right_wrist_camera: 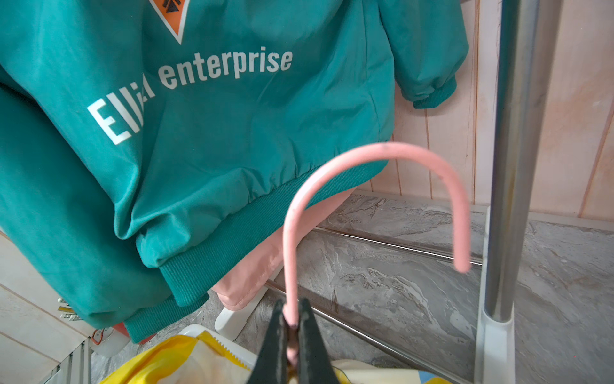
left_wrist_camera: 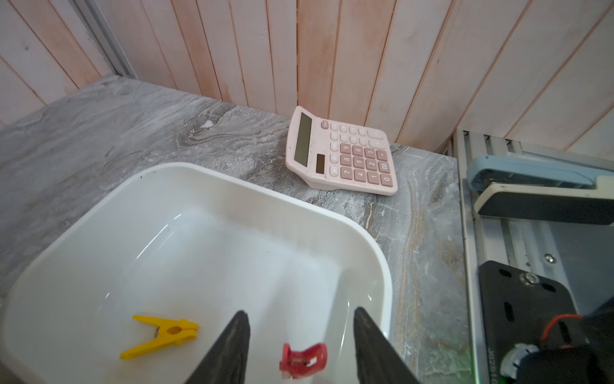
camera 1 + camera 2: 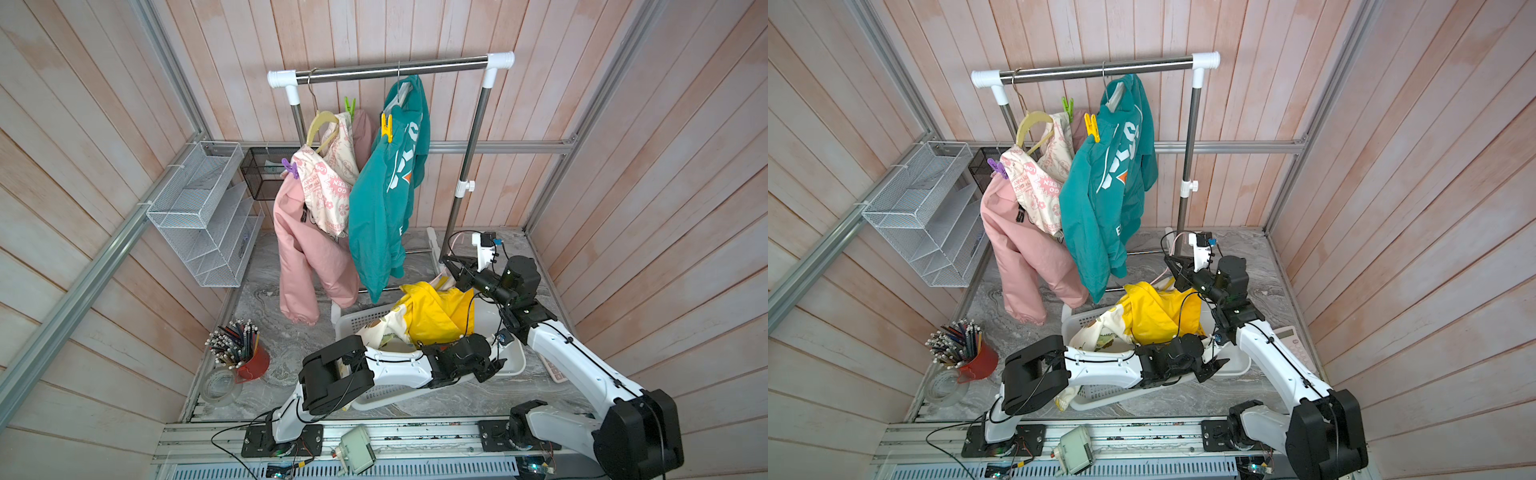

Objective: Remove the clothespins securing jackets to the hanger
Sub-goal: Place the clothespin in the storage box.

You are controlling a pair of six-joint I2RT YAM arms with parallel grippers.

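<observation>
Pink hanger hook (image 1: pixel 382 149), rest hidden

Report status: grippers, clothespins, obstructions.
Left gripper open above white plastic tub; red plastic clothespin, yellow plastic clothespin inside. Right gripper shut on pink hanger hook. Green clothespin, purple clothespin on pink jacket; second yellow clothespin on teal jacket. No obstruction seen.

Both top views show you the rack (image 3: pixel 390 68) from high above; wrist cameras sit close, left over the tub (image 2: pixel 232 189); right facing the teal jacket (image 1: pixel 216 133).
</observation>
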